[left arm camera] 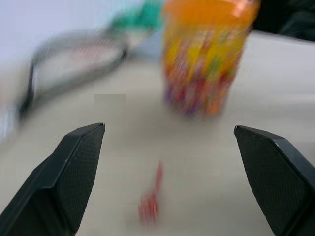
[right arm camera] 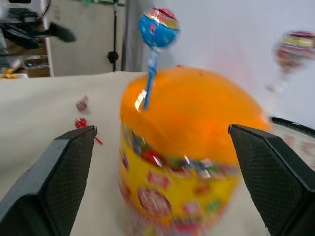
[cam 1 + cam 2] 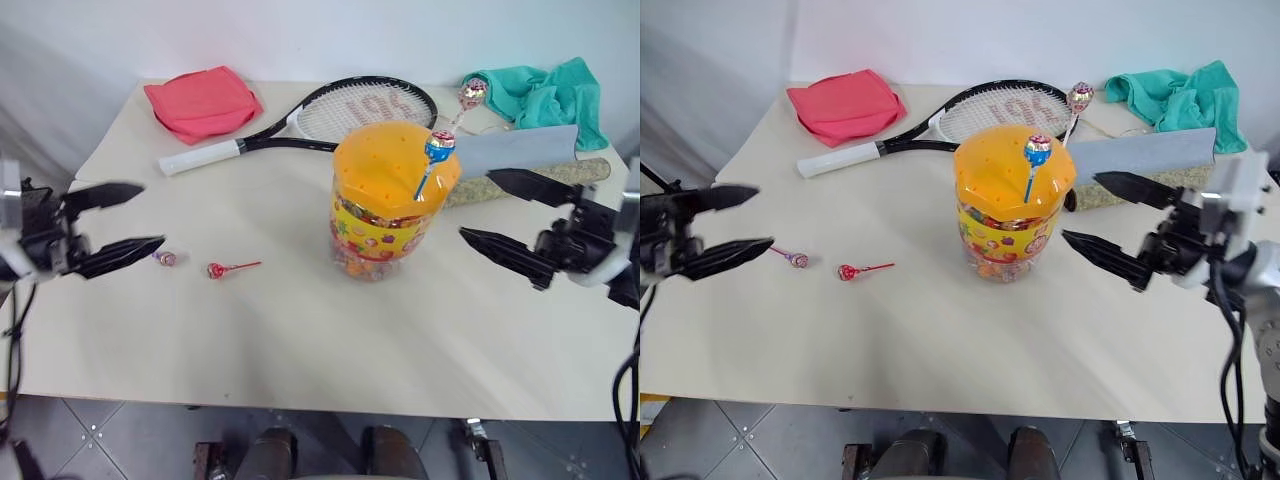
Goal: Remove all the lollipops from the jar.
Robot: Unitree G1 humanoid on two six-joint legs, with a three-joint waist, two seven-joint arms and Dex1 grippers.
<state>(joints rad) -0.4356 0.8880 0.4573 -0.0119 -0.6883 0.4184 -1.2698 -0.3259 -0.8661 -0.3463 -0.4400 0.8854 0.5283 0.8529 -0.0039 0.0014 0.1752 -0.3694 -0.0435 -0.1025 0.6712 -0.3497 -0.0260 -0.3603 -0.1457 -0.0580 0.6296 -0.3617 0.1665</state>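
Jar (image 3: 385, 205) mid-table, blue lollipop (image 3: 438, 147) and pink lollipop (image 3: 471, 93) standing in its lid; red lollipop (image 3: 216, 269) and purple lollipop (image 3: 166, 258) on table. Left gripper (image 3: 118, 220) and right gripper (image 3: 515, 215) wide open, empty.

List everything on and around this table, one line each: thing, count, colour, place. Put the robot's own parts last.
jar: one, clear with orange lid and yellow label, table centre.
lollipops in lid: two, blue and pink, sticks in the lid's right side.
lollipops on table: two, purple and red, left of the jar.
tennis racket: one, black with white grip, behind the jar.
red cloth: one, folded, far left corner.
teal cloth: one, crumpled, far right corner.
grey mat: one, rolled, behind and right of the jar.
table: one, beige.
left gripper: open, near the purple lollipop.
right gripper: open, right of the jar.
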